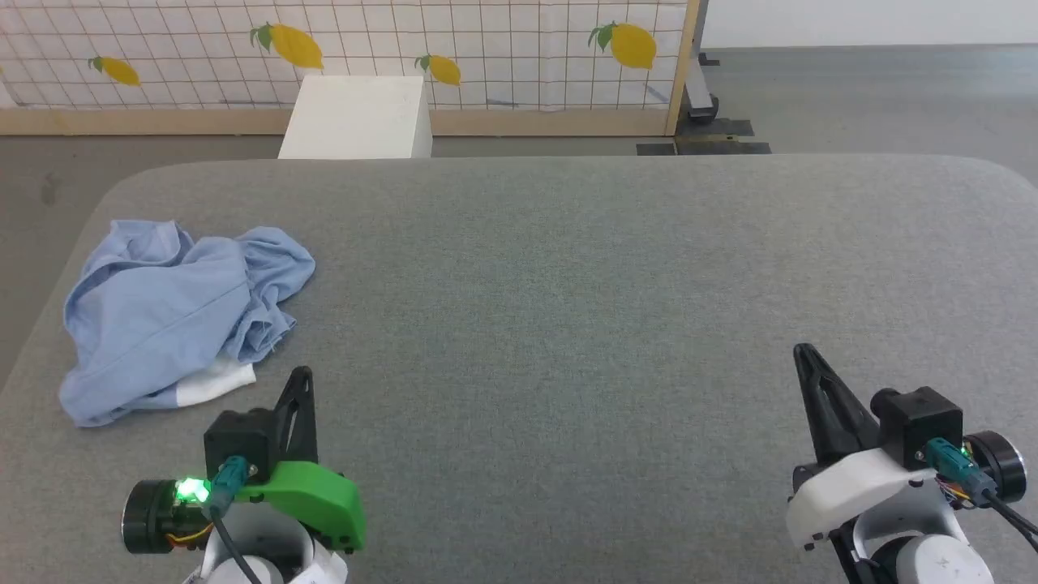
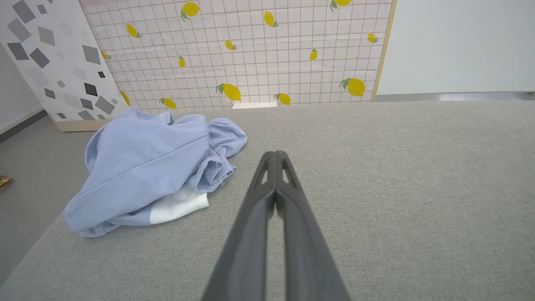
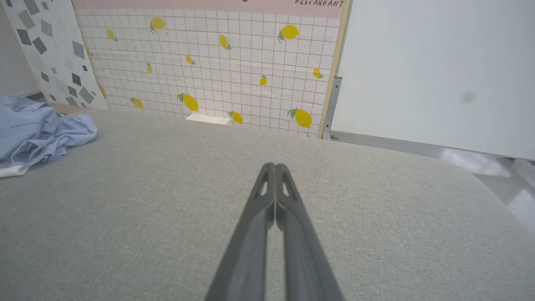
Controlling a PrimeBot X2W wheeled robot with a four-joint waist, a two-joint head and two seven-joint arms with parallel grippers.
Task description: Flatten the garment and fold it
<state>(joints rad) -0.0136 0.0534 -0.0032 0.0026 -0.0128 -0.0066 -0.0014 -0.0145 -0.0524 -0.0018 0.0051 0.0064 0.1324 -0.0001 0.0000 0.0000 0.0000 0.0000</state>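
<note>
The crumpled light blue knit polo shirt [image 1: 174, 312] lay by the left edge of the grey fabric-covered worktop [image 1: 568, 308], beyond the left hand [image 1: 302, 375]. That and the right hand [image 1: 804, 353] were pinched closed, empty. A careless grab could catch several layers or drag it off.

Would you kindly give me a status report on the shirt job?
Left gripper shut, empty. Right gripper shut, empty. Garment crumpled, left side of table, untouched. Nothing blocking the left gripper's approach.
</note>
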